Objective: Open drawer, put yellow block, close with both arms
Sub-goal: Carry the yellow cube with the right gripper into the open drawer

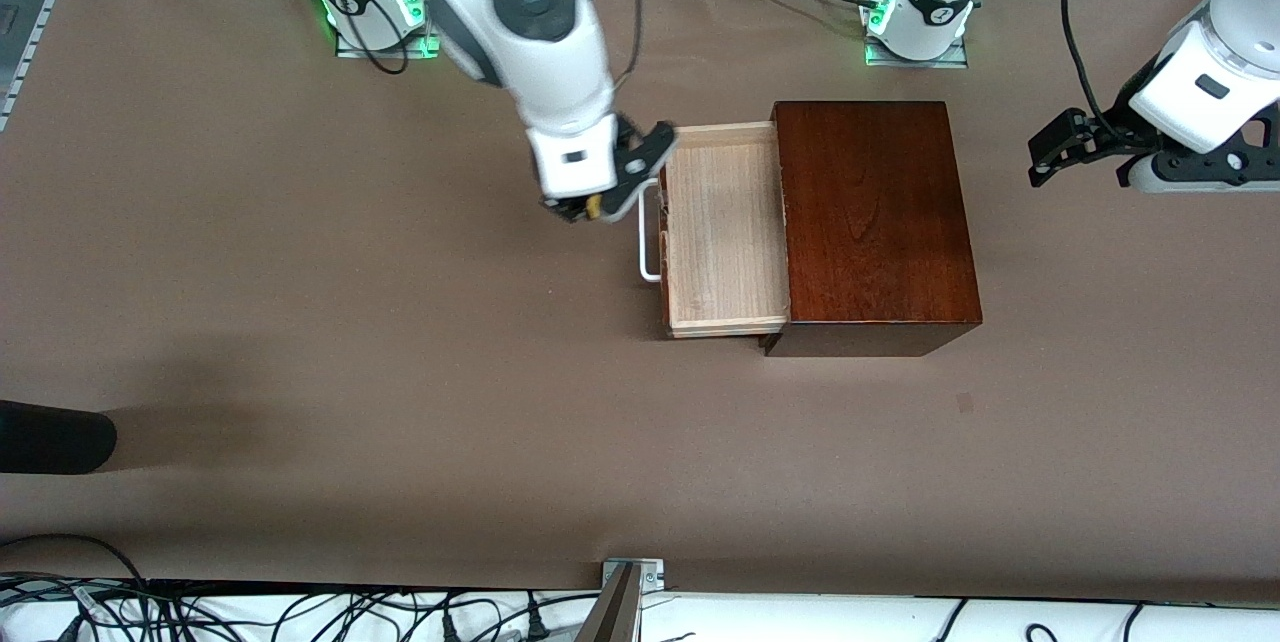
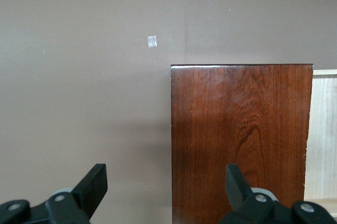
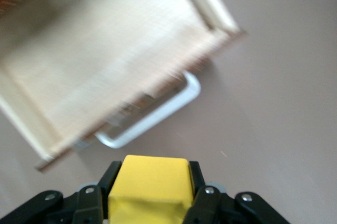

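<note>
The drawer is pulled out of the dark reddish-brown box, its pale-wood tray empty and its white bar handle toward the right arm's end. My right gripper is shut on the yellow block, held in the air over the table just beside the handle. In the right wrist view the block sits between the fingers, with the drawer and handle below. My left gripper is open and waits in the air at the left arm's end; its wrist view shows the box top.
A dark rounded object lies at the table's edge at the right arm's end. A small pale mark is on the brown table. Cables run along the near edge.
</note>
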Robot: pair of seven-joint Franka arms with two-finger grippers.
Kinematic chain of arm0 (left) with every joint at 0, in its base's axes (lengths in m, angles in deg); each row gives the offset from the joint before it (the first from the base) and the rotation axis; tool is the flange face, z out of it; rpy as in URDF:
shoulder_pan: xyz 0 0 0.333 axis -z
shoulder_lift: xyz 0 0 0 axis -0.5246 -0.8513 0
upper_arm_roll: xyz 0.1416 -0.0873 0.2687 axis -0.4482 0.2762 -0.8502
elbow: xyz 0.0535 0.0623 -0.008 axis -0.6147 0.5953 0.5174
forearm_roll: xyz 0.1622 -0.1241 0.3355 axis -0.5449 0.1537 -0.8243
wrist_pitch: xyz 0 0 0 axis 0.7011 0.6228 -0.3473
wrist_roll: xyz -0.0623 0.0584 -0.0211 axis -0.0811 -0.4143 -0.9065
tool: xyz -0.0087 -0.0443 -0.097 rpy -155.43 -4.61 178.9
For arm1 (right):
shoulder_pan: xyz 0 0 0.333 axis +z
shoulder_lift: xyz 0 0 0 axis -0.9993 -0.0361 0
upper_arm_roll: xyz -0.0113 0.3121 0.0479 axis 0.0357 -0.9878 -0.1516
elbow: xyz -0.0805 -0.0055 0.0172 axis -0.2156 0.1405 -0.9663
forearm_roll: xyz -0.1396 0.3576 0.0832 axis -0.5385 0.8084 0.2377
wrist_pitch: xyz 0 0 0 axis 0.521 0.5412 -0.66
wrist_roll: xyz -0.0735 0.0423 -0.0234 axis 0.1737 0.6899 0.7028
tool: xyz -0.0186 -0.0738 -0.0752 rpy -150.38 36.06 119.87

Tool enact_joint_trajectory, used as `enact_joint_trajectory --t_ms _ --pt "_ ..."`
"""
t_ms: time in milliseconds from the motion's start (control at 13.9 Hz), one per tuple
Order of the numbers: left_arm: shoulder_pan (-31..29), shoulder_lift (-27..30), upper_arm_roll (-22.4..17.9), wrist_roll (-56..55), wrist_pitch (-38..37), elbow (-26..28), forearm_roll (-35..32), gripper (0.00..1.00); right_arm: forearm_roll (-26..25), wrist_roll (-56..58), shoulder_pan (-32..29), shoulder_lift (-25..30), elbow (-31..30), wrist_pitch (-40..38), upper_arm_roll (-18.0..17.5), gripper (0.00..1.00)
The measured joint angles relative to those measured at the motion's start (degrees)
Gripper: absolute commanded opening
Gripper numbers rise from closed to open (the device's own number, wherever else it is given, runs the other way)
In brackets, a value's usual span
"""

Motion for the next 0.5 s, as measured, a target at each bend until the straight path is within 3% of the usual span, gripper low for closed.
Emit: enact_joint_trajectory --t_ms 288,504 --pt "-0.04 -0.14 -0.06 1.47 -0.01 0.37 0.00 1.00 -7.71 0.31 9.62 -7.50 5.71 3.41 0.12 0.00" --pt "-0.03 -0.14 0.25 1.52 -0.01 0.37 0.00 1.00 -8.65 3.42 11.53 -10.66 6.46 4.36 0.33 0.00"
